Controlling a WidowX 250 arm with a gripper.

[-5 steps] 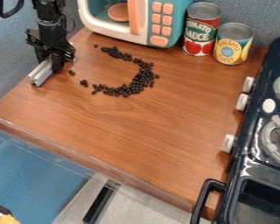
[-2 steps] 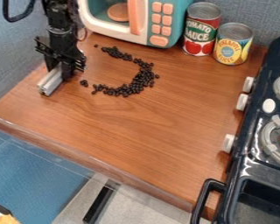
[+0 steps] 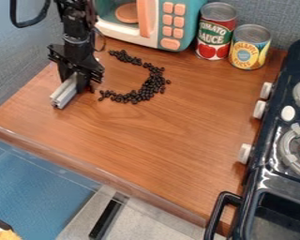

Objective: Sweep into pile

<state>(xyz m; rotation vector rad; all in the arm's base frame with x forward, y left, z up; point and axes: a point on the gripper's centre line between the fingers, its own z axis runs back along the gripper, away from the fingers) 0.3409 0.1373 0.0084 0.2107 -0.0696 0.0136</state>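
Note:
At the upper left of the wooden counter, my gripper [image 3: 79, 83] hangs down with its fingers closed on a grey bar-like sweeping tool [image 3: 64, 93]. The tool lies low at the counter surface, slanting toward the lower left. Small dark beans [image 3: 153, 84] form a curved band to the right of the gripper, opening toward the left. The band's lower left end lies close to the gripper, and its upper end reaches up near the toy microwave. Any beans behind the gripper are hidden.
A toy microwave [image 3: 170, 26] stands at the counter's back edge. Beside it are a red can [image 3: 215, 32] and a yellow can [image 3: 249, 47]. A dark toy stove [image 3: 277, 164] with white knobs borders the right side. The counter's front edge [image 3: 102, 174] runs diagonally below.
My gripper and the tool have moved right and slightly down. The stray beans at the left are now out of sight behind the gripper; the curved band looks the same.

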